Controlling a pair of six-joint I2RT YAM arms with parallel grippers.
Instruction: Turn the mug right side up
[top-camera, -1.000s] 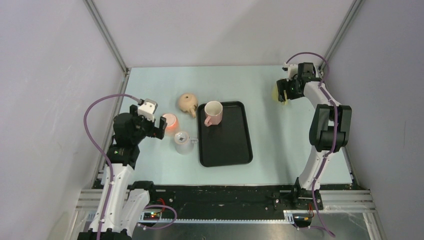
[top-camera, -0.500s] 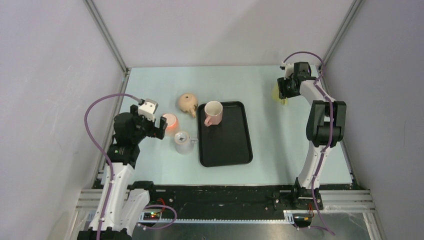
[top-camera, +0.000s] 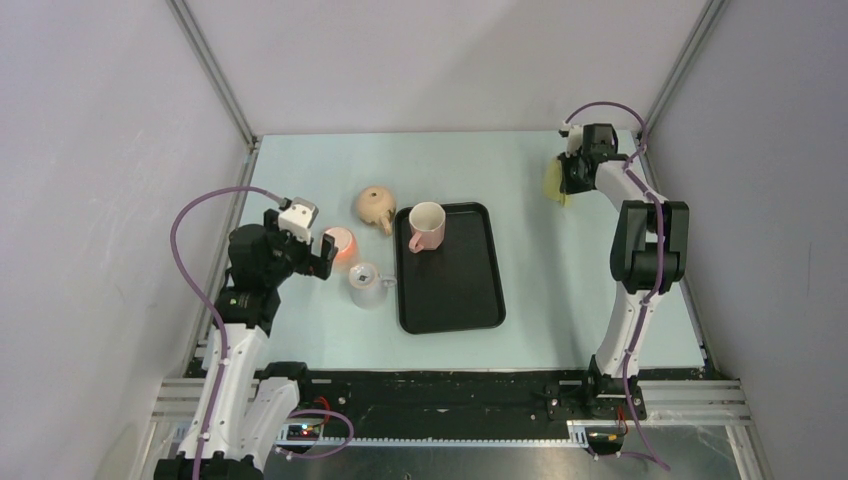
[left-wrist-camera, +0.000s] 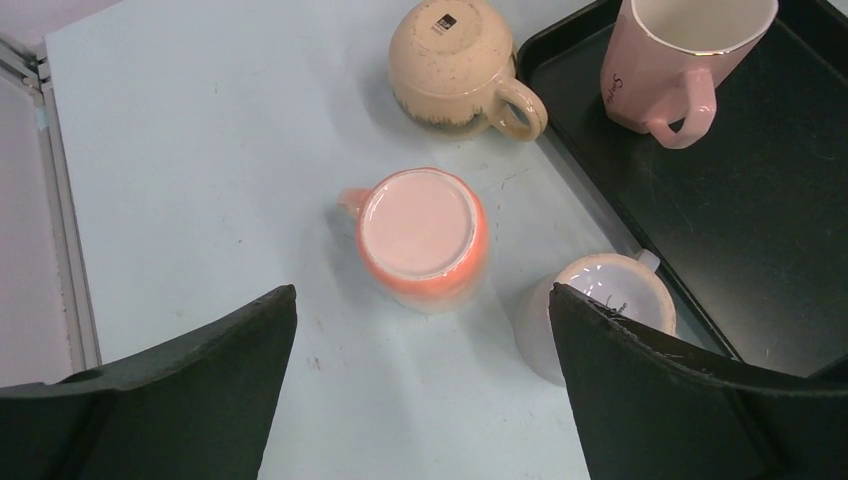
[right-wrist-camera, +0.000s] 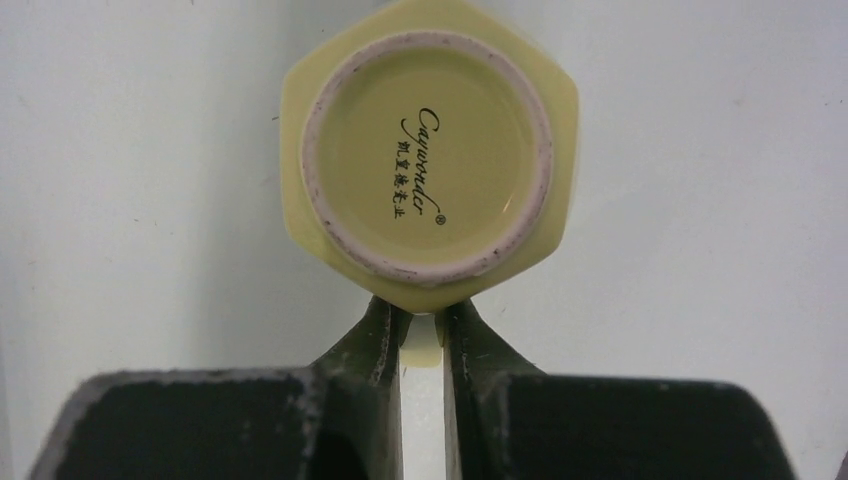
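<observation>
A pale yellow six-sided mug (right-wrist-camera: 430, 160) stands upside down at the back right of the table, its printed base facing up. It is partly hidden behind the arm in the top view (top-camera: 553, 181). My right gripper (right-wrist-camera: 422, 330) is shut on the mug's handle, which is pinched between the two fingers just below the mug's body. My left gripper (left-wrist-camera: 420, 400) hangs open above the table at the left, nothing between its fingers. An upside-down orange mug (left-wrist-camera: 422, 235) sits just ahead of it.
A white mug (left-wrist-camera: 600, 300) stands by the left edge of the black tray (top-camera: 460, 300). An upright pink mug (top-camera: 427, 226) is on the tray's far left corner. A beige mug (top-camera: 375, 206) sits bottom up behind the orange one. The enclosure walls are close to the right arm.
My right gripper's fingers have closed on the yellow mug's handle, and the right wrist has shifted slightly toward the back. The left arm has not moved.
</observation>
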